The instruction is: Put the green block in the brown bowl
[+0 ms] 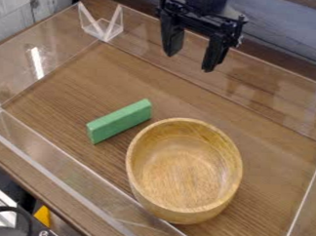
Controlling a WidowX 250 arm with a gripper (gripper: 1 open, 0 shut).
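Gripper (191, 53): seen at the top of the view, pointed down, jaws spread wide, nothing held.
Green block (119, 121): laid flat on the bench (252, 104), just left of the bowl, well apart from the gripper.
Brown bowl (185, 170): set upright near the front, nothing seen inside.

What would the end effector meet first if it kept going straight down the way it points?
Probably bare table. The open end effector hangs beyond the green block and brown bowl, though depth is uncertain.
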